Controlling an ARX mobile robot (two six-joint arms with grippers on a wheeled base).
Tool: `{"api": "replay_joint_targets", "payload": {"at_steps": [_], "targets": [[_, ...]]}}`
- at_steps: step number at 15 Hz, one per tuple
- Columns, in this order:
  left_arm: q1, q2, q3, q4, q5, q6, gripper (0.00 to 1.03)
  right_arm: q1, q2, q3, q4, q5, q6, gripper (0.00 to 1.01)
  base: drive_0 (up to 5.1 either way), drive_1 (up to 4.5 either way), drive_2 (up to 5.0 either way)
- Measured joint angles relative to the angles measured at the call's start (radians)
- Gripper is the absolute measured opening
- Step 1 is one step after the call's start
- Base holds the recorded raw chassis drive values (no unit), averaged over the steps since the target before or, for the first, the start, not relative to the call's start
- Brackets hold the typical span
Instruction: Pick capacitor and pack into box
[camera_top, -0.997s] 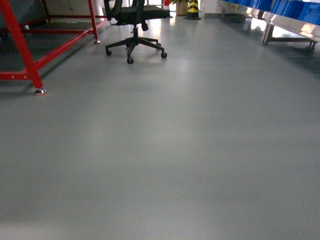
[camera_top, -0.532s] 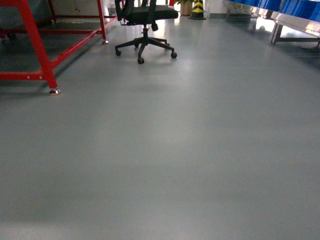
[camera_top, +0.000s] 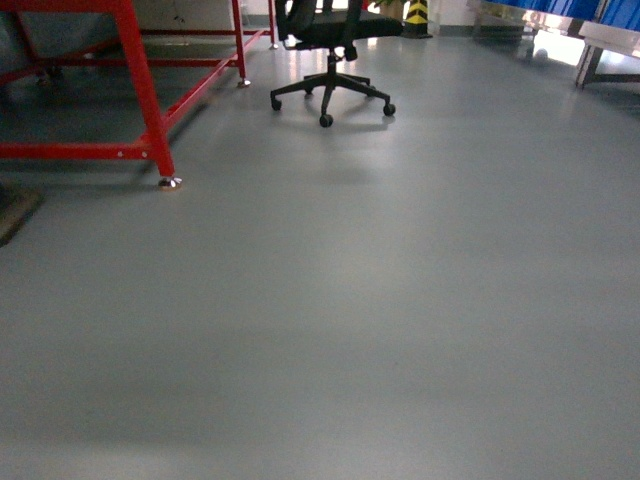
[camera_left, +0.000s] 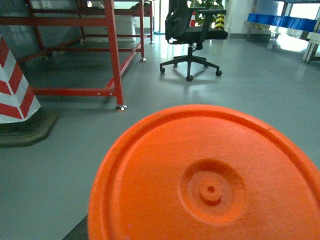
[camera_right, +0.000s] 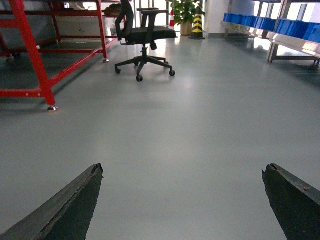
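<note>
Where floor (camera_top: 380, 300) spreads, chair (camera_top: 335, 60) borders.

An orange disc (camera_left: 205, 180) hides the left fingers; its edges are cropped.

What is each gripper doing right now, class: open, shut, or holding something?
Left gripper: holding something; an orange disc fills its wrist view and no fingers show.
Right gripper: open, fingers wide apart, nothing between them, only grey floor.
</note>
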Motion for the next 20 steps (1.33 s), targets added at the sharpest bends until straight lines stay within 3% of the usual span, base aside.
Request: {"api": "replay_joint_targets", "payload": {"at_steps": [20], "targets": [[0.0,0.0,0.0,0.001,0.001,0.0,0.43,0.0,0.0,0.0,0.0,0.001,0.0,0.98,-5.1,2.39,2.4]]}}
